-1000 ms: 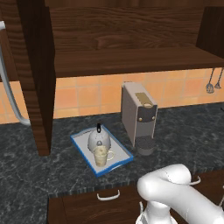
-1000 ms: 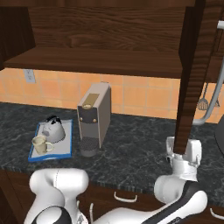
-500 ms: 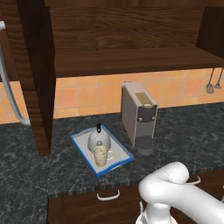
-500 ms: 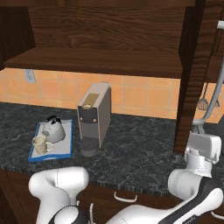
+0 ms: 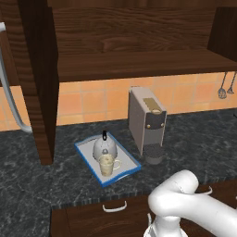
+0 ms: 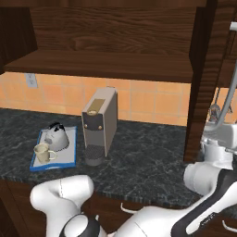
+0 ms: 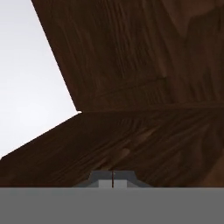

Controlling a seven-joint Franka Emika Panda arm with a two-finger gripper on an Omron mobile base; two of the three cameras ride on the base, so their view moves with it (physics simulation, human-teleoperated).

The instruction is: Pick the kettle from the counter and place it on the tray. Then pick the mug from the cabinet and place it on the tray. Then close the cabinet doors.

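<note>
The silver-grey kettle [image 5: 104,147] [image 6: 56,136] and the cream mug [image 5: 107,165] [image 6: 41,152] both stand on the blue-rimmed tray [image 5: 86,153] [image 6: 69,155] on the dark speckled counter [image 5: 199,139]. Above them the cabinet [image 5: 139,65] is open, its inner shelf bare. The left cabinet door [image 5: 39,83] and the right one [image 6: 201,83] stand swung out. My gripper [image 7: 113,180] is shut with nothing in it, close against dark wood. In the right base view my hand [image 6: 216,139] sits just right of the right door, below its silver bar handle [image 6: 229,92].
A tall grey coffee machine [image 5: 147,122] [image 6: 99,122] stands right of the tray. Utensils [image 5: 224,88] hang on the tiled wall at the right. Drawers with curved handles [image 5: 114,207] run under the counter's front edge. The left door's handle [image 5: 11,106] juts out at far left.
My hand has moved right and a little upward, from behind the right door's edge to its outer side. Kettle, mug and tray have not moved.
</note>
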